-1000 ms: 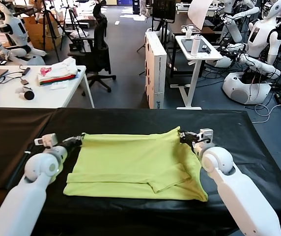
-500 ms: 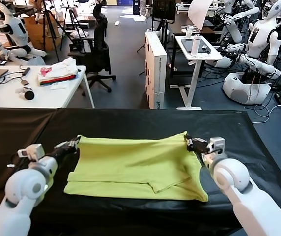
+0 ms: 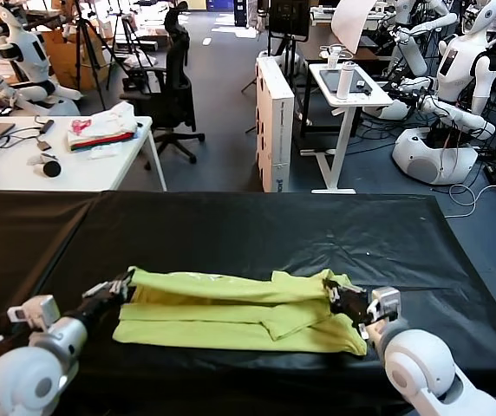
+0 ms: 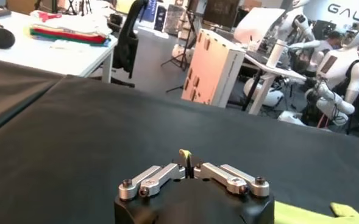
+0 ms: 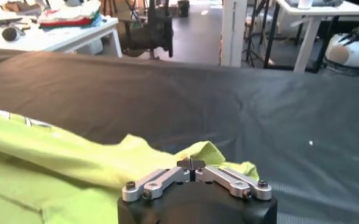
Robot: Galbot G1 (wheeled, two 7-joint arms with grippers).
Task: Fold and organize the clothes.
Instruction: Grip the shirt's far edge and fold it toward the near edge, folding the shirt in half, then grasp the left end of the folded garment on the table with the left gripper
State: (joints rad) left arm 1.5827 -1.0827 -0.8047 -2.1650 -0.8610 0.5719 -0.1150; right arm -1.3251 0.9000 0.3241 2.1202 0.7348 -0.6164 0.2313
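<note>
Black cloth covers the bench, which spans the whole foreground of a busy lab. On it, toward the near edge, lies the lime T-shirt, folded over into a long low band that runs across between the two arms. A little white print shows along its far edge.

At the shirt's left end, the left hand is closed on a corner of the fabric. In the left wrist view a small tuft of yellow-green cloth pokes up between the pinched fingertips, and more of the shirt shows at the frame's lower corner.

At the shirt's right end, the right hand is closed tight on the other far corner. The right wrist view shows its fingertips meeting, with the green cloth bunched just beyond them and the shirt spreading away across the black cover.

Behind the bench stands a white desk carrying a pile of pink, white and red cloth. A black office chair sits beside it. Farther right are a white cabinet, a small white standing table and several white robots.
</note>
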